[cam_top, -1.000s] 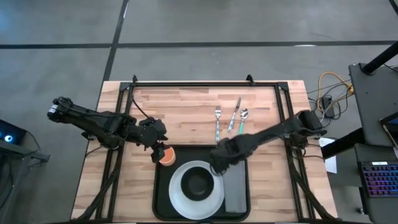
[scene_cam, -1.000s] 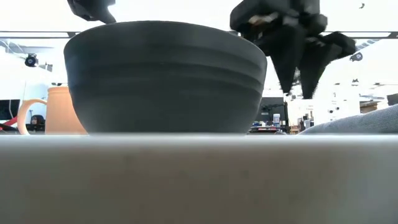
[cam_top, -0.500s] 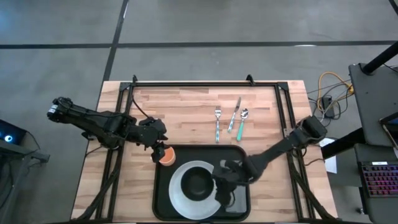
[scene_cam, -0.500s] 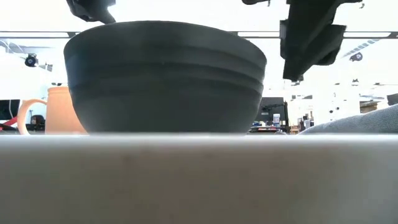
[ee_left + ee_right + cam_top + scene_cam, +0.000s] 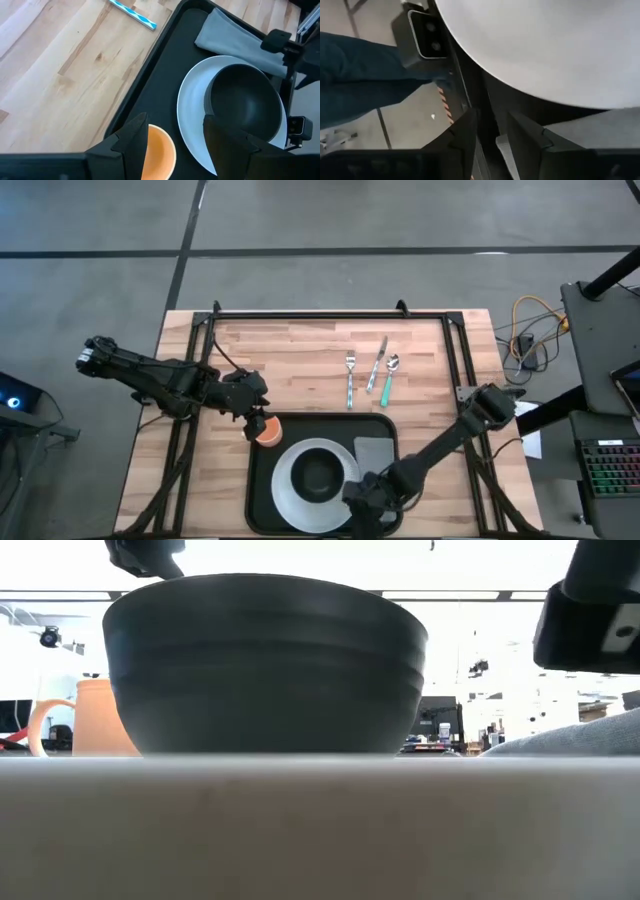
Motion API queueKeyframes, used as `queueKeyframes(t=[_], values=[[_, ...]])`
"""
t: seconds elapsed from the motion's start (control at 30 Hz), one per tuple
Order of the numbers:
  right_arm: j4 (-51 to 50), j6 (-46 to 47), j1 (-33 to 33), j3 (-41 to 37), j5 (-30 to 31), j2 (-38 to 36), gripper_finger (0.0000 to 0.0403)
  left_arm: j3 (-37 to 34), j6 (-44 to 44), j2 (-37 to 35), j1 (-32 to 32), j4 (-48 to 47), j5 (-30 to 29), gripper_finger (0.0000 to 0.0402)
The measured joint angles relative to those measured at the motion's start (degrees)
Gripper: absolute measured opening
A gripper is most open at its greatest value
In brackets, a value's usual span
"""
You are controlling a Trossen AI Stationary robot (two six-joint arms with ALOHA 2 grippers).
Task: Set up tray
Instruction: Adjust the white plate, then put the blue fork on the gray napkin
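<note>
Right end effector (image 5: 365, 515) open at tray (image 5: 262, 502) edge, plate (image 5: 285, 493), napkin (image 5: 373, 451) beside.

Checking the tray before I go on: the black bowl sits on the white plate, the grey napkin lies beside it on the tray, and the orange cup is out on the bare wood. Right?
Not quite. The orange cup stands inside the tray, in its far left corner, as the high view shows. The black bowl does sit on the white plate, with the grey napkin beside it on the tray.

White plate (image 5: 540, 45) rim just beyond the slightly parted jaws.
</note>
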Motion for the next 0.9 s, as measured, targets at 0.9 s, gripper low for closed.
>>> queueKeyframes(t=[0.9], values=[[-1.9, 1.3, 0.3, 3.9, 3.6, 5.0, 0.0068, -1.9, 0.0, 0.0, 0.0, 0.0, -0.1, 0.0171]])
